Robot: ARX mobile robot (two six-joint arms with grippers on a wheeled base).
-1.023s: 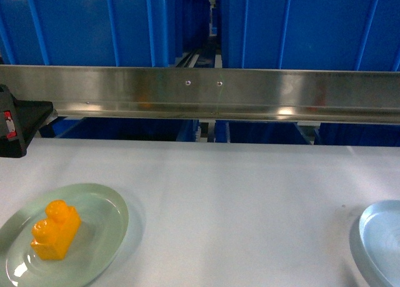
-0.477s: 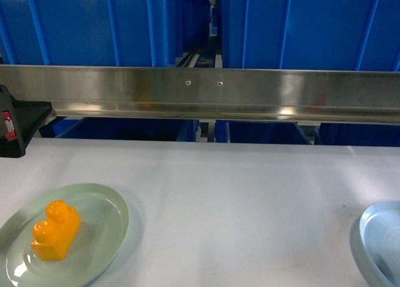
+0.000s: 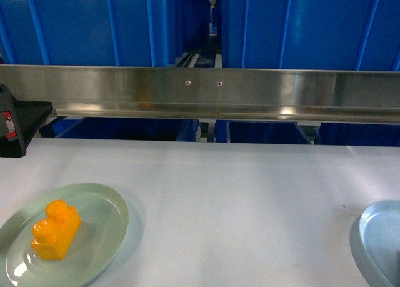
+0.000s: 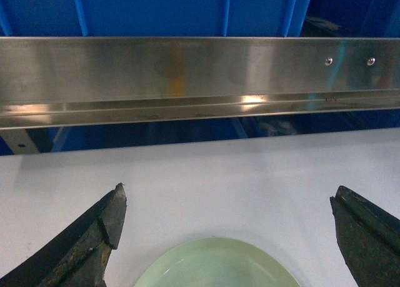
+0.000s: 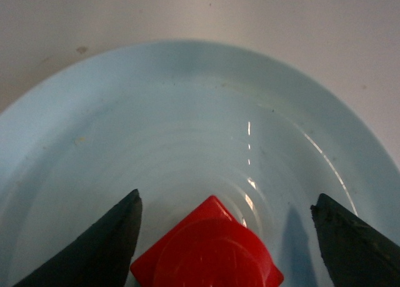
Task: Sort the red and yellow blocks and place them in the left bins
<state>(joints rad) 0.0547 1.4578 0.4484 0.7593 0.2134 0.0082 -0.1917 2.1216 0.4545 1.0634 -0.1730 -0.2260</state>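
The orange-yellow stepped block (image 3: pixel 55 231) lies on a pale green plate (image 3: pixel 106 227) at the lower left of the head view. A red block (image 5: pixel 209 252) rests in a pale blue plate (image 5: pixel 156 112), and my right gripper (image 5: pixel 226 199) hangs open just above it, one finger on each side and neither touching. My left gripper (image 4: pixel 229 193) is open over the far rim of the green plate (image 4: pixel 215 265), with nothing between its fingers. Big blue bins (image 3: pixel 81 24) stand behind a steel rail. My left gripper shows at the left edge of the head view.
A steel rail (image 3: pixel 200 93) runs across in front of the blue crates, with more crates (image 3: pixel 125 127) under it. My black left gripper hangs above the table's left edge. The pale blue plate (image 3: pixel 380 240) is cut by the lower right corner.
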